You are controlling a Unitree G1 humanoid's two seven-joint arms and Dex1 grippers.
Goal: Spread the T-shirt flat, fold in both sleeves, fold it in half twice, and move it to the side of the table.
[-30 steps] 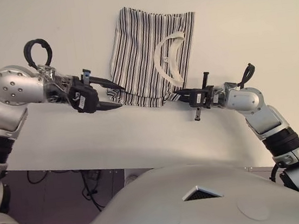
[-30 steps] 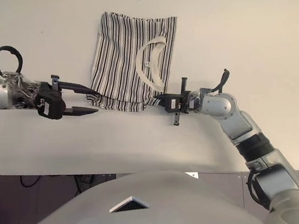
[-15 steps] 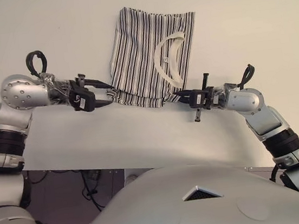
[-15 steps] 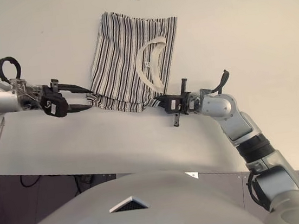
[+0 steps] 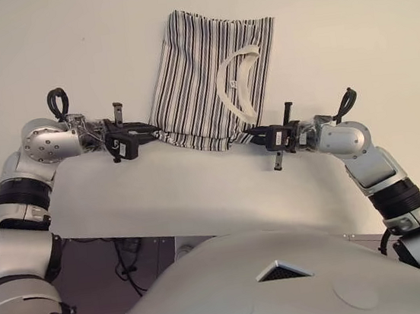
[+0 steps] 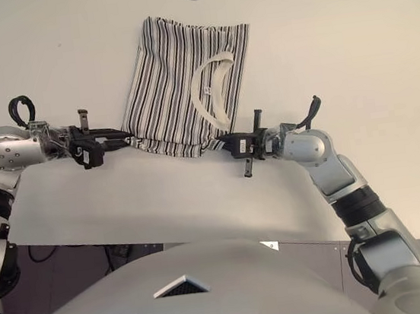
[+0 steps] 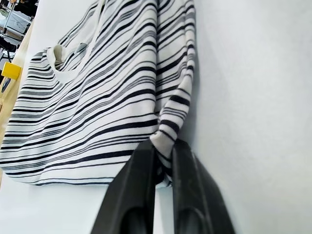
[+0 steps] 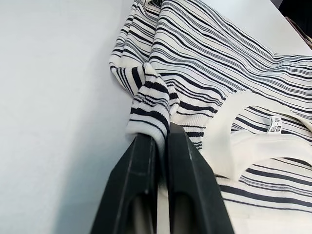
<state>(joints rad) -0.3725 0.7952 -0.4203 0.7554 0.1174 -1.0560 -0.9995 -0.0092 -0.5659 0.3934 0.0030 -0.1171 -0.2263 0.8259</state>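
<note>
The left hand [image 5: 151, 129] is closed on the 7 o'clock corner of the T-shirt [image 5: 200, 74], which lies folded on the surface [image 5: 348, 33] toward 12 o'clock. The right hand [image 5: 249, 137] is clamped on the 5 o'clock corner. Both corners should be lifted evenly and kept level.

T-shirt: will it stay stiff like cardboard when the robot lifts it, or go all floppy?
Probably floppy: the T-shirt bunches into soft folds where the left gripper and right gripper pinch its near corners. Likely light: the cloth looks thin. Lifted, it would probably sag between them.
</note>
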